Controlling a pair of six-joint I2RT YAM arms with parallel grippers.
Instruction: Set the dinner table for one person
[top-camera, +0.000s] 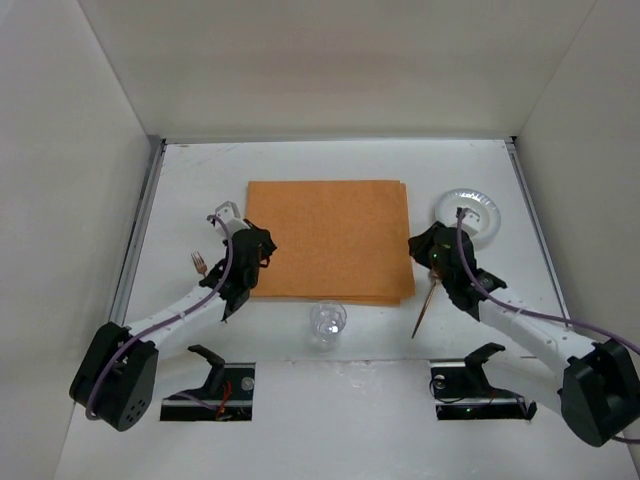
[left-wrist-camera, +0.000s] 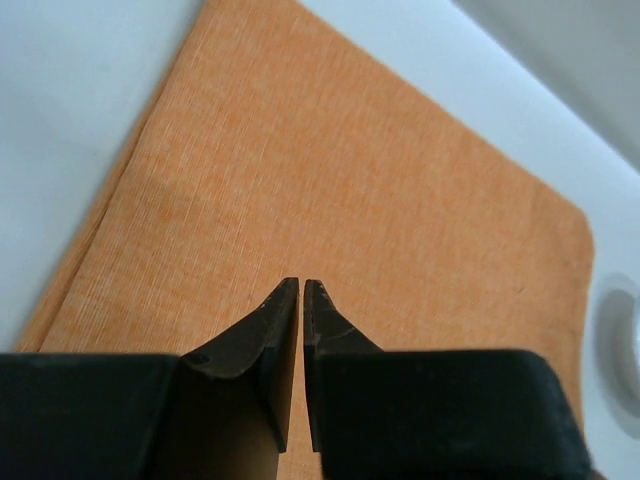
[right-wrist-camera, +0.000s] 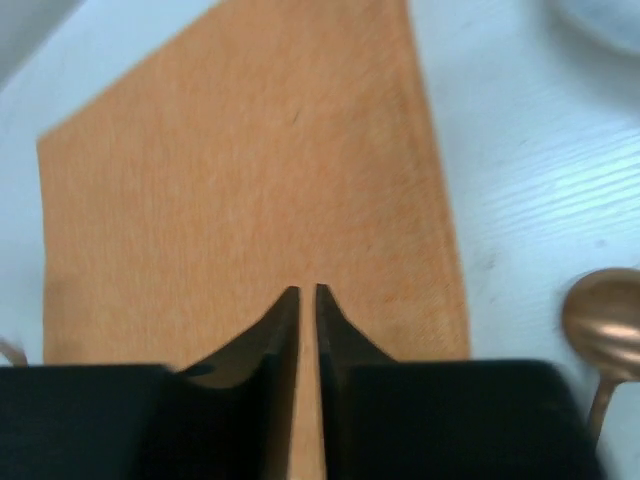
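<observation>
Under left tool (left-wrist-camera: 301, 283) n right tool (right-wrist-camera: 307, 290), both closed: orange rectangular cloth placemat (top-camera: 330, 240), floppy imo, pinch corners. Flat matte white bench (top-camera: 200, 170) = rigid, nothing to grab.

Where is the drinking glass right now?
In the top view, the clear glass stands on the white table at the near edge of the orange placemat, about halfway along that edge. Neither wrist view shows it.
</observation>
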